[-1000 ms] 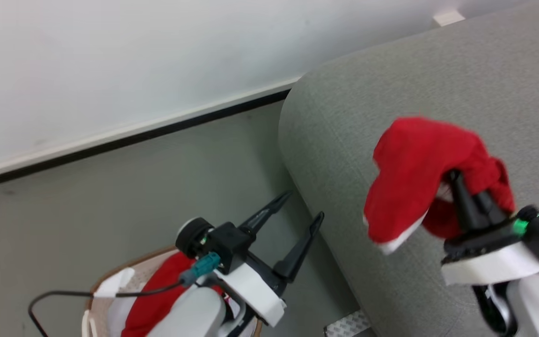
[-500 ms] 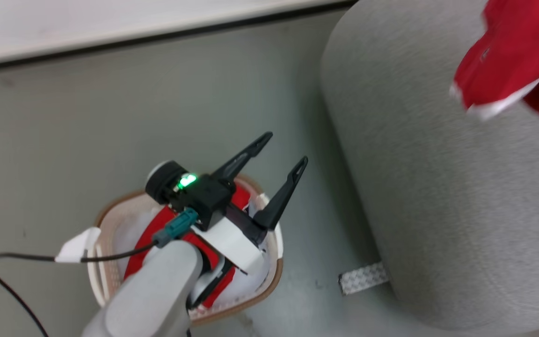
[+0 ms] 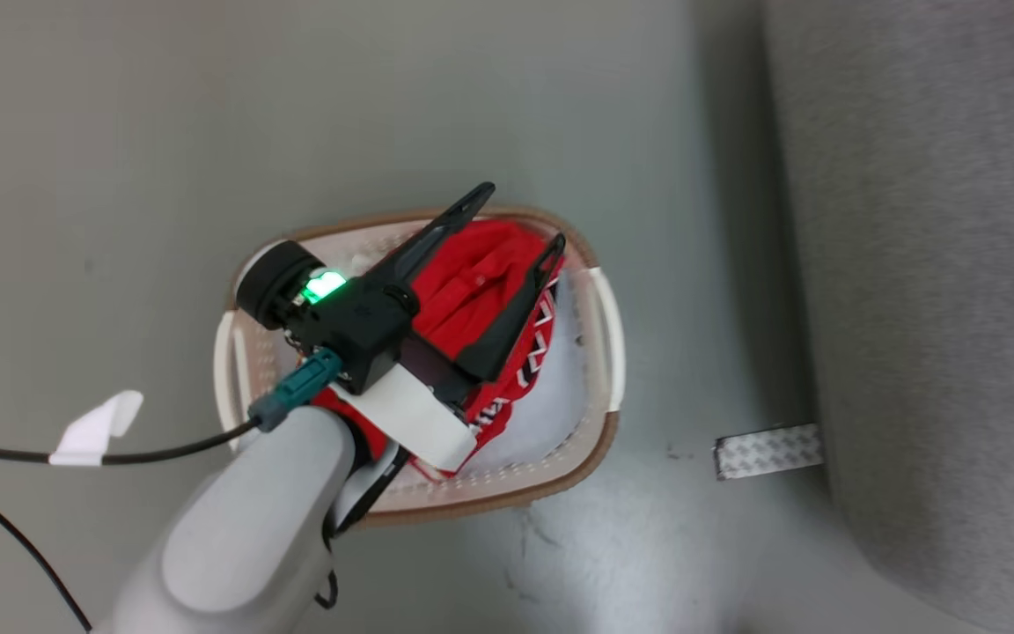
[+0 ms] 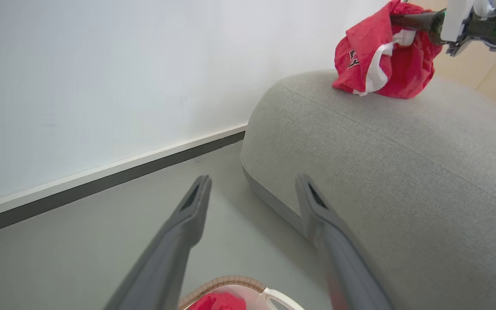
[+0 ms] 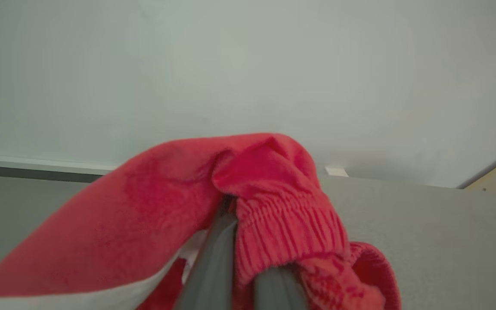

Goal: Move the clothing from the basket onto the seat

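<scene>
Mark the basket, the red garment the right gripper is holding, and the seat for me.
basket (image 3: 610, 339), head view, on its white side handle nearest the sofa.
red garment (image 4: 403, 73), left wrist view, on the red folds beside the white stripe.
seat (image 4: 381, 172), left wrist view, on its grey upholstered top.

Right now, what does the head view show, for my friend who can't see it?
The robot's open left tool hangs over a white basket holding red clothes. A grey sofa is on the right.
</scene>
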Motion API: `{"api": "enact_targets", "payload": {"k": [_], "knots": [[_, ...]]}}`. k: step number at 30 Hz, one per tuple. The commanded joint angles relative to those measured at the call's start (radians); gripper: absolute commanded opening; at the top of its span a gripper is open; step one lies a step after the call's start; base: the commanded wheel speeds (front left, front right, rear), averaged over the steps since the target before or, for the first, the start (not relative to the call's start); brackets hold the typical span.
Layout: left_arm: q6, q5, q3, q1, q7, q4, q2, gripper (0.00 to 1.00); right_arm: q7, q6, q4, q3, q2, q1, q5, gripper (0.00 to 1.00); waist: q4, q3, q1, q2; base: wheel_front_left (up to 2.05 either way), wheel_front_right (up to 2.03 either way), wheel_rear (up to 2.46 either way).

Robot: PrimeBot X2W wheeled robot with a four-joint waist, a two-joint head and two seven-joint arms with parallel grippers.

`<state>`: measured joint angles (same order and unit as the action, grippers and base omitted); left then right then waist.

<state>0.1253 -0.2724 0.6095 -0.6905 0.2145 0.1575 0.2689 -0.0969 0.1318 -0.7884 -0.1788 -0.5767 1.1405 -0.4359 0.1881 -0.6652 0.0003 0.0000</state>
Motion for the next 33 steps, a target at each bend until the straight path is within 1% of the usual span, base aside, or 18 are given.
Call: {"api": "enact_targets", "payload": {"k": [1, 4, 5, 6, 7, 8, 9, 10, 11, 12, 13, 18, 21, 24, 29, 33], "knots": [[-0.002, 0.000, -0.003, -0.014, 0.010, -0.004, 0.007, 1.00, 0.044, -0.002, -0.052, -0.010, -0.014, 0.020, -0.022, 0.00, -0.043, -0.046, -0.0003, 0.0000, 0.00, 0.00, 0.00], [-0.004, -0.003, -0.005, -0.020, 0.016, -0.001, 0.007, 1.00, 0.121, -0.002, -0.112, -0.037, -0.025, 0.036, -0.042, 0.00, -0.053, -0.057, -0.0003, 0.0000, 0.00, 0.00, 0.00], [-0.009, -0.007, -0.007, -0.021, 0.020, 0.003, 0.004, 1.00, 0.178, -0.002, -0.149, -0.058, -0.021, 0.032, -0.069, 0.00, -0.055, -0.059, -0.0003, 0.0000, 0.00, 0.00, 0.00], [-0.011, -0.011, -0.009, -0.021, 0.021, 0.005, 0.002, 1.00, 0.196, -0.002, -0.162, -0.059, -0.023, 0.034, -0.087, 0.00, -0.056, -0.059, -0.0003, 0.0000, 0.00, 0.00, 0.00], [-0.010, -0.014, -0.011, -0.022, 0.023, 0.005, 0.001, 1.00, 0.211, -0.002, -0.174, -0.059, -0.030, 0.037, -0.098, 0.09, -0.057, -0.059, -0.0003, 0.0000, 0.00, 0.00, 0.00], [-0.012, -0.015, -0.013, -0.022, 0.025, 0.006, 0.002, 1.00, 0.224, -0.002, -0.183, -0.065, -0.034, 0.035, -0.104, 0.24, -0.058, -0.058, -0.0003, 0.0000, 0.00, 0.00, 0.00], [-0.014, -0.017, -0.014, -0.022, 0.027, 0.007, 0.003, 1.00, 0.236, -0.002, -0.191, -0.071, -0.033, 0.033, -0.114, 0.36, -0.058, -0.057, -0.0003, 0.0000, 0.00, 0.00, 0.00], [-0.016, -0.019, -0.016, -0.021, 0.029, 0.008, 0.005, 1.00, 0.242, -0.002, -0.195, -0.078, -0.031, 0.032, -0.121, 0.45, -0.057, -0.056, -0.0003, 0.0000, 0.00, 0.00, 0.00], [-0.016, -0.019, -0.016, -0.021, 0.029, 0.008, 0.005, 1.00, 0.242, -0.002, -0.195, -0.078, -0.031, 0.032, -0.121, 0.45, -0.057, -0.056, -0.0003, 0.0000, 0.00, 0.00, 0.00], [-0.018, -0.020, -0.017, -0.018, 0.029, 0.010, 0.007, 1.00, 0.248, -0.002, -0.197, -0.085, -0.028, 0.030, -0.126, 0.82, -0.055, -0.053, -0.0003, 0.0000, 0.00, 0.00, 0.00], [-0.019, -0.020, -0.019, -0.014, 0.029, 0.013, 0.010, 1.00, 0.253, -0.002, -0.197, -0.096, -0.024, 0.026, -0.132, 1.00, -0.052, -0.047, -0.0003, 0.0000, 0.00, 0.00, 0.00], [-0.021, -0.031, -0.019, 0.020, 0.035, 0.032, 0.018, 1.00, 0.269, -0.002, -0.175, -0.161, -0.027, -0.005, -0.158, 1.00, -0.036, 0.009, -0.0003, 0.0000, 0.00, 0.00, 0.00], [-0.028, -0.038, -0.026, 0.047, 0.037, 0.049, 0.025, 1.00, 0.285, -0.002, -0.169, -0.198, -0.027, -0.025, -0.176, 1.00, -0.027, 0.063, -0.0003, 0.0000, 0.00, 0.00, 0.00], [-0.036, -0.054, -0.037, 0.079, 0.041, 0.061, 0.025, 1.00, 0.295, -0.002, -0.152, -0.243, -0.041, -0.051, -0.184, 1.00, -0.022, 0.128, -0.0003, 0.0000, 0.00, 0.00, 0.00], [-0.056, -0.087, -0.071, 0.142, 0.049, 0.082, 0.021, 1.00, 0.227, -0.002, -0.092, -0.292, -0.043, -0.103, -0.208, 1.00, -0.017, 0.263, -0.0003, 0.0000, 0.00, 0.00, 0.00], [-0.084, -0.111, -0.117, 0.199, 0.049, 0.086, 0.019, 1.00, 0.150, -0.002, -0.021, -0.328, -0.047, -0.146, -0.209, 1.00, -0.019, 0.370, -0.0003, 0.0000, 0.00, 0.00, 0.00]]}}
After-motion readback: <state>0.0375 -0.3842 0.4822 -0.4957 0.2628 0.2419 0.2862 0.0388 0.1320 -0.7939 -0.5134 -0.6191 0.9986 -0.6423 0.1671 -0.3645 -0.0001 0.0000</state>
